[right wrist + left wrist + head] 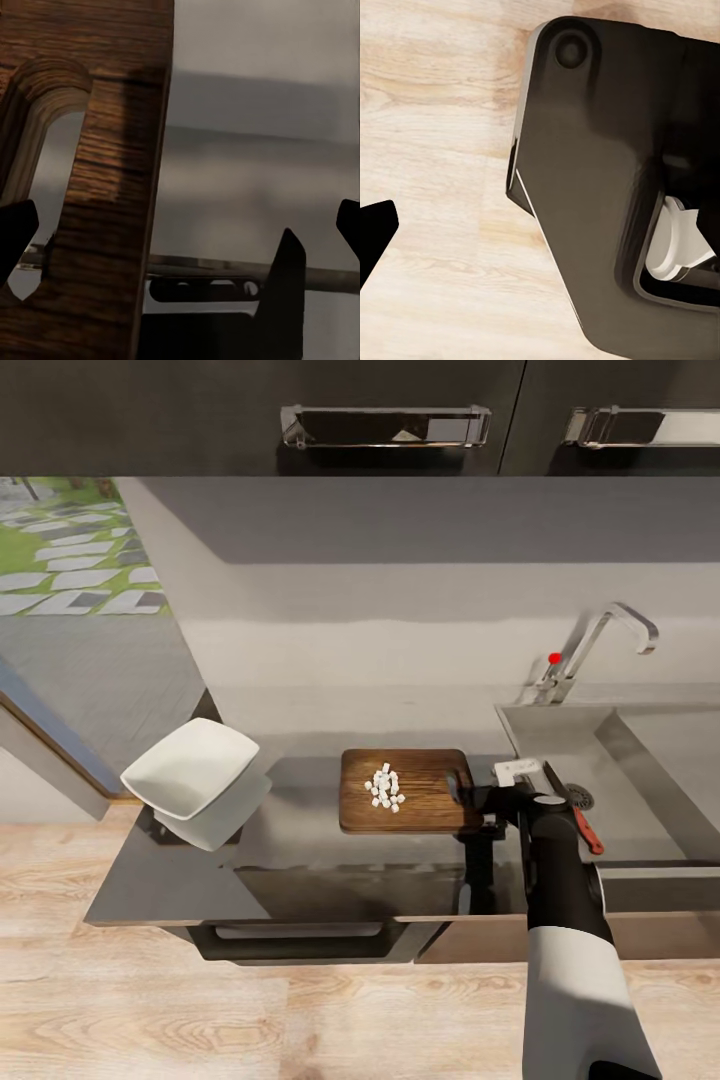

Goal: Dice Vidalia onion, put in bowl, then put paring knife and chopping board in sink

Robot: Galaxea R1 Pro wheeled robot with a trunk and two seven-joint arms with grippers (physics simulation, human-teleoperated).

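Onion dice (385, 789), a small heap of white cubes, lie near the middle of the chopping board (405, 792), and the bowl (190, 765) is not holding them yet, so I judge the transfer is the step in hand.

Nearest, the right arm reaches up from the front edge of the countertop (300, 840), and the right gripper (470, 790) sits at the board's right-hand end. In the right wrist view the board's slotted end (97, 187) stands between the dark fingertips (15, 232), which are spread wide with grey worktop showing between them. I read the claw as released, placed to take the board by that end so the dice can be tipped out. Whether a finger touches the wood I cannot tell.

A red and black handle, probably the paring knife (588, 830), peeks from behind the forearm near the sink (640, 780); its blade shows in part.

The bowl sits tilted at the countertop's left end, well apart from the board.

The left wrist view shows wooden floor, the robot's dark body, and two finger tips, spread wide; that claw is open.
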